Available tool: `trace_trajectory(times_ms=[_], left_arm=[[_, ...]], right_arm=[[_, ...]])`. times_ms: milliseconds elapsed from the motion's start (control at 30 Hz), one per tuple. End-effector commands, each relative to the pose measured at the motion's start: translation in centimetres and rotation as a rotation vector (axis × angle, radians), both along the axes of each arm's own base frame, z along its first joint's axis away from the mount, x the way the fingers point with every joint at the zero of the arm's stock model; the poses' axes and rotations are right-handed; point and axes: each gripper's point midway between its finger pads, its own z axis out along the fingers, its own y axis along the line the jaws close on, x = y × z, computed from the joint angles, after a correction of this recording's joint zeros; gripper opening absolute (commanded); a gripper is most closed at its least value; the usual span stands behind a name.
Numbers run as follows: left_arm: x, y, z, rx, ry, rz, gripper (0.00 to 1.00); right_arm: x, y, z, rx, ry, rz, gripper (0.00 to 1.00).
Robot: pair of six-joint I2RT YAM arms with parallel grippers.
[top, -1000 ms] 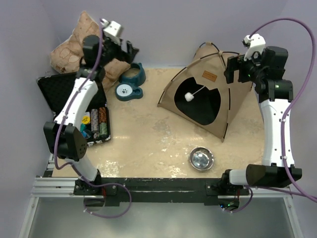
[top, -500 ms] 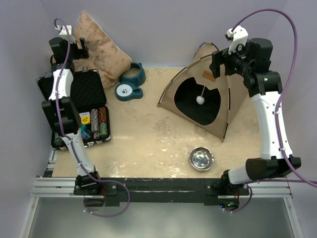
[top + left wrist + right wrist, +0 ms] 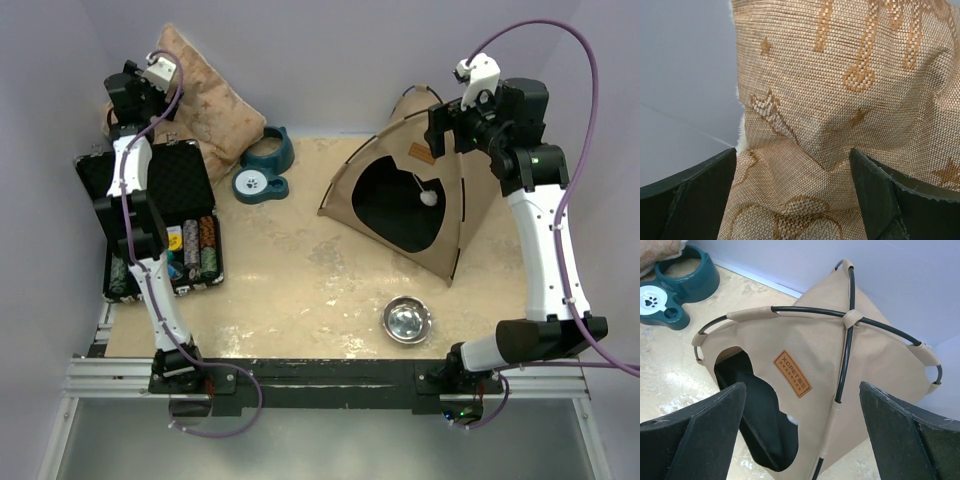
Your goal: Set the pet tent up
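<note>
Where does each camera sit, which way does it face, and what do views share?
Top external: above and behind the bases, looking down on the table; left arm and right arm both show.
Left wrist: on the left arm, facing the star-patterned pillow close up; open left pincer at the bottom.
Right wrist: on the right arm, looking down at the pet tent and crossed poles; open right pincer at the bottom.
Shared: top and right wrist show the tent and teal feeder; top and left wrist, the pillow.

Light: bright, even, diffuse from above. Shadows: faint, soft-edged on desk (image 3: 300,290). Glare: small highlights in steel bowl (image 3: 407,319). Dark zone: pet tent (image 3: 462,225) interior near-black, detail lost. Focus: all views sharp.
</note>
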Motion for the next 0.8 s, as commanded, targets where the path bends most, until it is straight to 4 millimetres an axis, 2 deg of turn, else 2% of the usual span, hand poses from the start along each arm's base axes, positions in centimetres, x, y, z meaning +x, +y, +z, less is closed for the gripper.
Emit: trace_trajectory(times_ms=[0, 133, 167, 233, 267, 300, 333, 367, 533, 633, 733, 767], left_arm=[[1.5, 0.2, 1.0, 0.095, -0.067, -0.049, 1.0], [2.5, 1.4, -0.3, 0.104, -0.098, -0.001, 0.98], [2.7, 1.5, -0.3, 0.108, -0.108, -0.001, 0.9], [3.1, 1.5, -0.1, 0.111, -0.136, -0.006, 0.68], [3.3, 1.5, 0.2, 0.118, -0.154, -0.007, 0.51], [3.4, 1.4, 0.7, 0.126, -0.175, -0.015, 0.34], [3.5, 1.5, 1.2, 0.131, -0.197, -0.011, 0.07], [3.5, 1.5, 2.0, 0.135, -0.226, -0.009, 0.0], [2.3, 0.8, 8.5, 0.122, -0.376, -0.016, 0.0], [0.5, 0.3, 13.8, 0.088, -0.478, -0.02, 0.0], [-2.0, -1.1, 19.0, 0.035, -0.572, -0.06, 0.0], [-2.7, -1.6, 20.1, 0.003, -0.587, -0.077, 0.0]], right_arm=[[0.3, -0.5, 1.6, -0.009, -0.058, -0.031, 0.99], [0.3, -0.8, 1.4, -0.017, -0.054, -0.044, 0.98], [0.3, -0.9, 1.4, -0.018, -0.053, -0.05, 0.99], [0.1, -1.0, 1.3, -0.019, -0.052, -0.057, 0.99], [0.1, -1.1, 1.4, -0.02, -0.054, -0.061, 0.99], [0.0, -1.2, 1.3, -0.02, -0.054, -0.066, 0.98], [0.0, -1.2, 1.4, -0.018, -0.056, -0.066, 0.98], [-0.1, -1.2, 1.4, -0.017, -0.055, -0.067, 0.99], [-0.2, -0.9, 1.8, -0.003, -0.069, -0.055, 0.99], [-0.2, -0.4, 2.4, 0.01, -0.084, -0.028, 0.98], [-0.2, 0.3, 3.2, 0.027, -0.102, 0.009, 0.98], [-0.2, 0.6, 3.7, 0.037, -0.112, 0.025, 0.97]])
